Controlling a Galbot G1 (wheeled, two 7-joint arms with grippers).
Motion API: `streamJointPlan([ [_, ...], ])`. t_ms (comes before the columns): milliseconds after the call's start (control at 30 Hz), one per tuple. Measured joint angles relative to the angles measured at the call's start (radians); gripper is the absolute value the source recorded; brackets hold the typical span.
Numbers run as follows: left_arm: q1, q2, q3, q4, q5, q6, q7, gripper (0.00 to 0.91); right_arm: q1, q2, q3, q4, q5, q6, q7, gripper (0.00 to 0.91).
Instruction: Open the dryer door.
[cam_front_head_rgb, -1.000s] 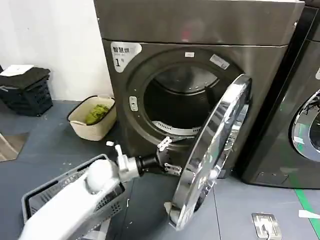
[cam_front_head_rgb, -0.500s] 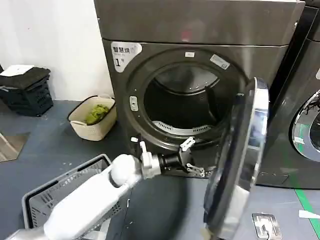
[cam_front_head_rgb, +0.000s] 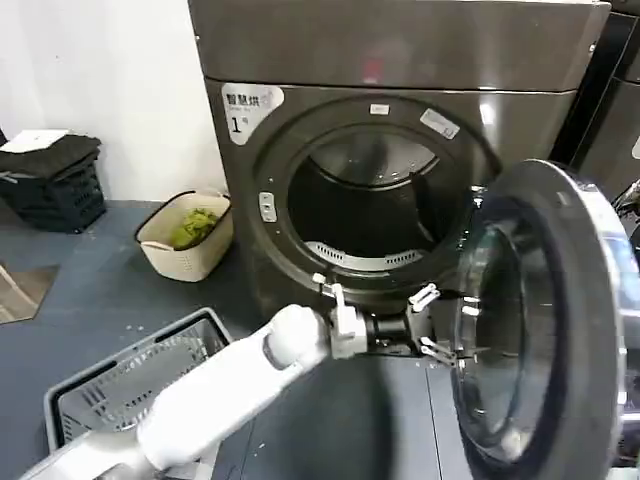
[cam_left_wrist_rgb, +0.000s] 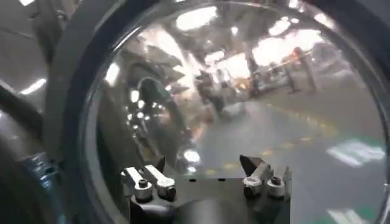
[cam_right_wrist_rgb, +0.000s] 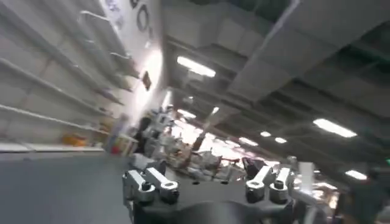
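Progress at machine "1": the large round dryer door (cam_front_head_rgb: 545, 330), chrome-ringed with dark tinted glass, has swung from edge-on to wide open on the right of the dark grey-bronze dryer (cam_front_head_rgb: 400, 60), its inner face turned towards the camera and the drum mouth fully exposed. The left gripper (cam_front_head_rgb: 432, 322), fingers spread and gripping nothing, has followed it rightward and now sits against the door's inner rim (the opening looks essentially done). The right gripper (cam_right_wrist_rgb: 207, 182) points at a ceiling, fingers apart, idle.

The dryer door (cam_front_head_rgb: 540, 330) is cut off at the right and bottom edges.
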Motion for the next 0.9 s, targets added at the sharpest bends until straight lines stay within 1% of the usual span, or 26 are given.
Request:
streamJointPlan([
  [133,-0.025,-0.034,0.033,0.021,0.002,0.005,-0.002,0.907,-0.01,0.012,0.023,0.003,-0.005,-0.005,0.004,0.907],
  [667,-0.136,-0.166,0.124,0.147,0.003,0.018,-0.027,0.907,-0.043,0.046,0.077,-0.014,0.023,0.017,0.005,0.907],
  [900,-0.155,-0.22,0.134,0.211,0.047,0.044,-0.071,0.907,-0.042,0.046,0.084,-0.023,0.023,0.02,0.023,0.907],
])
